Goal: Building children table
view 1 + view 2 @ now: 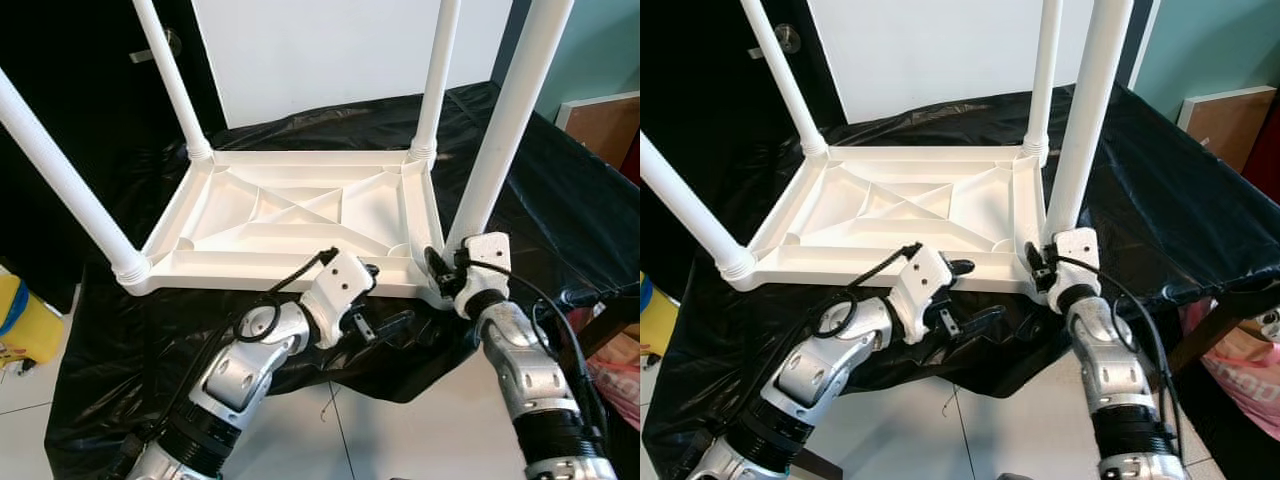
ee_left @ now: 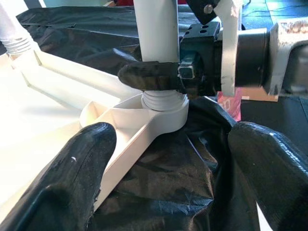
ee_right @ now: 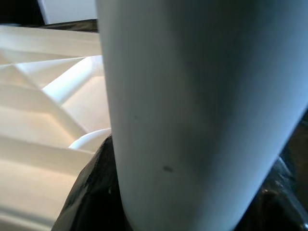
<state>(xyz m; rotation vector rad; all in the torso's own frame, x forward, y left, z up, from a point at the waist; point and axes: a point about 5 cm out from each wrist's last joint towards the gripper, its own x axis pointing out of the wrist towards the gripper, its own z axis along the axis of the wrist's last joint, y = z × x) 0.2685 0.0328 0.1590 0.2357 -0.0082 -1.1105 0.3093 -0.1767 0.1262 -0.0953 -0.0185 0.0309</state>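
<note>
Nearest: left end effector (image 1: 390, 322) hovers at the near edge of the black-covered tabletop (image 1: 560, 190), fingers (image 2: 72, 178) spread wide, holding nothing, apart from the white plastic; it points toward the near right corner of the children table (image 1: 300, 215).

Children table lies upside down on the black sheeting, ribbed underside up, four white legs standing up from the corners.

Right end effector (image 1: 440, 270) is at the near right corner, clamped around the base of the near right leg (image 1: 505, 120), just above the threaded collar where the leg meets the socket. In the left wrist view one black finger (image 2: 149, 77) wraps across the front of that leg. The right wrist view looks straight onto the leg's surface.

Beyond: near left leg (image 1: 60, 175), far left leg (image 1: 170, 75), far right leg (image 1: 437, 70), then a white wall (image 1: 330, 50). White tiled floor (image 1: 400, 435) lies below the tabletop edge.
</note>
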